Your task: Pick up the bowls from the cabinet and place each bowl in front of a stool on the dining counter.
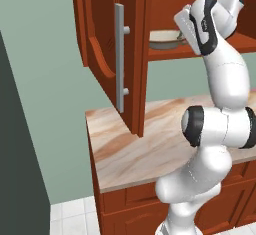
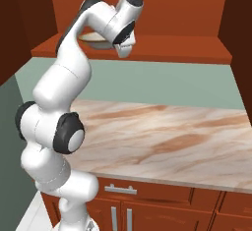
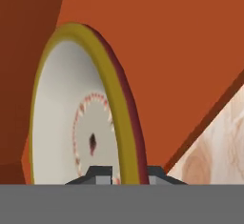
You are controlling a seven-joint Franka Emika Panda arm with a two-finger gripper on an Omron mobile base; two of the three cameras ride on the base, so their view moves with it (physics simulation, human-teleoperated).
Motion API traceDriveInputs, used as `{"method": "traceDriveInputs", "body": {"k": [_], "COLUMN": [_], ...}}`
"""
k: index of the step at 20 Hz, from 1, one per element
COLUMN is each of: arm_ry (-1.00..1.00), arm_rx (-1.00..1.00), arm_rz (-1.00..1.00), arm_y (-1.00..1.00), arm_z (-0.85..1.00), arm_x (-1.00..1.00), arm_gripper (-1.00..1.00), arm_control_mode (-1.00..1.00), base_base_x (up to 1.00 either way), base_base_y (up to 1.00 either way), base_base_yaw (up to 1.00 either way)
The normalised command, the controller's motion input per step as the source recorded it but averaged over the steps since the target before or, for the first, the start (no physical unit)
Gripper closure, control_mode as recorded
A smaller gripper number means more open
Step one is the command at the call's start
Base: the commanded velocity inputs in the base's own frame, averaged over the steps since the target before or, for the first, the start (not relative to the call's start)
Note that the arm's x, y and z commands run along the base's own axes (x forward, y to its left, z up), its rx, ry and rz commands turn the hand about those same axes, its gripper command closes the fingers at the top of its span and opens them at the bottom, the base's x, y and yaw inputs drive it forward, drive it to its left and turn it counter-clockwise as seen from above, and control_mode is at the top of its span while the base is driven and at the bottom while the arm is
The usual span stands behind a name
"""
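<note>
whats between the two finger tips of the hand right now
The bowl's rim: in the hand view, one finger tip sits inside it, the other outside.

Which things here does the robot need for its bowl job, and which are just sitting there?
For the job:
- bowl on the cabinet shelf
- cabinet, door open
- gripper, its fingertips on either side of the bowl's rim

Just there:
- marble counter below the cabinet
- silver door handle
- drawers under the counter
- green wall

Cream bowl (image 3: 71, 118) with mustard rim, red-brown cabinet (image 1: 130, 54), veined beige countertop (image 2: 162, 136).
</note>
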Motion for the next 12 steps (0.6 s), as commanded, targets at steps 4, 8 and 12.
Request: {"method": "traceDriveInputs", "body": {"k": [4, 8, 12], "arm_ry": [-0.19, -0.14, 0.0], "arm_rx": [0.1, 0.05, 0.0], "arm_rz": [-0.14, -0.15, -0.1], "arm_y": [-0.54, -0.34, -0.02], "arm_z": [-0.11, -0.1, -0.06], "arm_x": [-1.0, -1.0, -1.0], "arm_gripper": [1.0, 1.0, 1.0], "arm_control_mode": [-1.0, -1.0, -1.0], "base_base_x": [0.0, 0.0, 0.0], "base_base_y": [0.0, 0.0, 0.0], "base_base_yaw": [0.0, 0.0, 0.0]}}
